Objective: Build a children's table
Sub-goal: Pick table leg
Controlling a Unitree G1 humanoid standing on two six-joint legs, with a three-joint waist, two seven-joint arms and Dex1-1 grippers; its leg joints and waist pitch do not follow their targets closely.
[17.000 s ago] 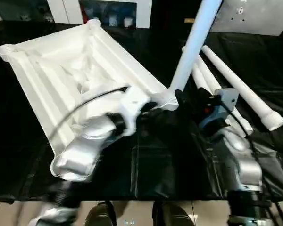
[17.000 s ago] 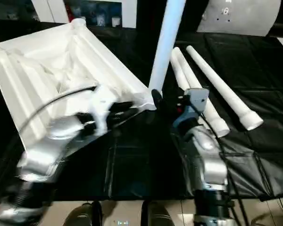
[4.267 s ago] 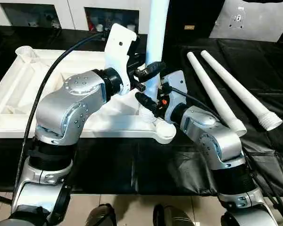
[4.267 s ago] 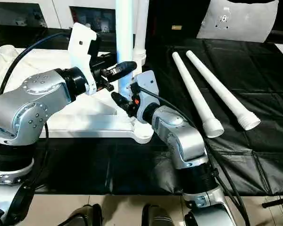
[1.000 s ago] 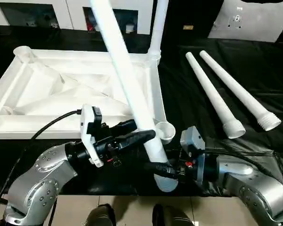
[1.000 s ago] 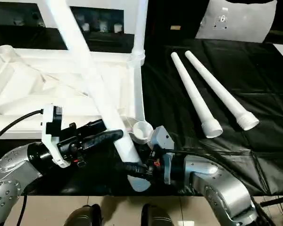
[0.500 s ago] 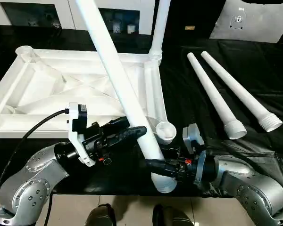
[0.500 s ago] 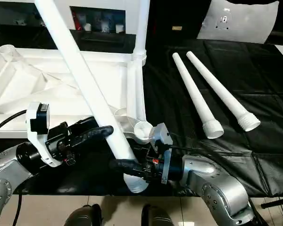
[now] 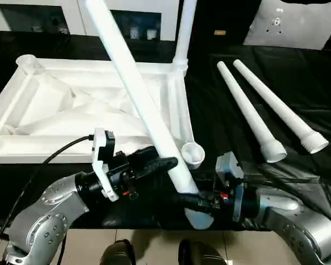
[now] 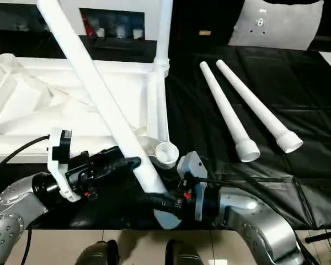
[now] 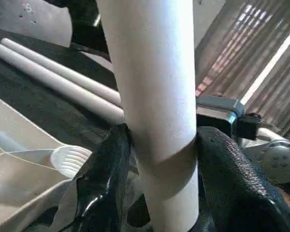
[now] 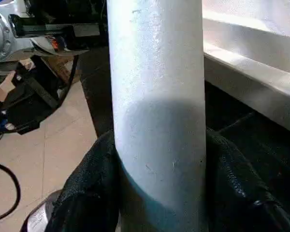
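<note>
Left eye view: a tilted leg (image 9: 138,99) is clamped low down by the left gripper (image 9: 164,163) and, nearer its wide end, by the right gripper (image 9: 194,202), both sets of fingers closed on it. That end seems to hang off the near edge, past the open socket (image 9: 193,152) of the upturned table top (image 9: 55,105). Misalignment could jam the leg on the rim.

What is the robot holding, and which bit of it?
Both grippers, left gripper and right gripper, clamp one white table leg near its wide lower end.
</note>
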